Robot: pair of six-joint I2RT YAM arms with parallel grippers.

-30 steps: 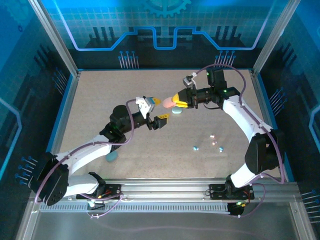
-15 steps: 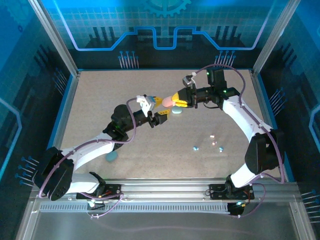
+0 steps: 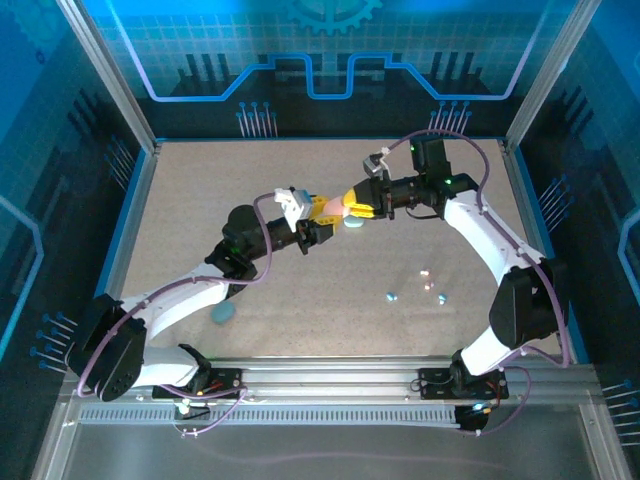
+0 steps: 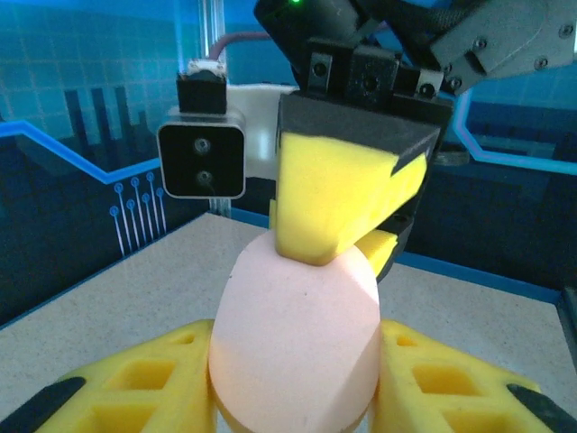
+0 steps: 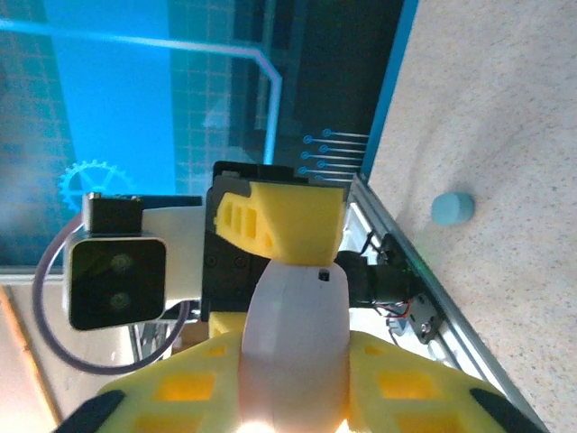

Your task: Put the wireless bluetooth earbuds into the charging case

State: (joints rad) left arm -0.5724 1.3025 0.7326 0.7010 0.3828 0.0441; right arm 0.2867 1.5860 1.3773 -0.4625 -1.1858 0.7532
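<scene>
Colours: pink case (image 4: 297, 343), yellow fingers (image 4: 144, 383).
Pink case plain and pale between both jaws' yellow-tipped fingers; teal case (image 5: 452, 207) off beside right jaws; table (image 3: 200, 200) speckled beige.

The left arm (image 3: 175, 298) and right arm (image 3: 488, 232) are built alike: glossy white shell links between rounded black joint housings, with a purple cable (image 5: 38, 293) looping loosely alongside. The left gripper (image 3: 321, 222) and right gripper (image 3: 352, 203) carry chunky bright yellow fingers (image 4: 135, 383) with rectangular pockets moulded in and yellow tips, bolted to black blocks with small silver screws (image 4: 319, 63). Each wrist bears a black two-lensed camera (image 4: 201, 161) on a white bracket, and a green light (image 3: 452, 182) glows on the right arm
</scene>
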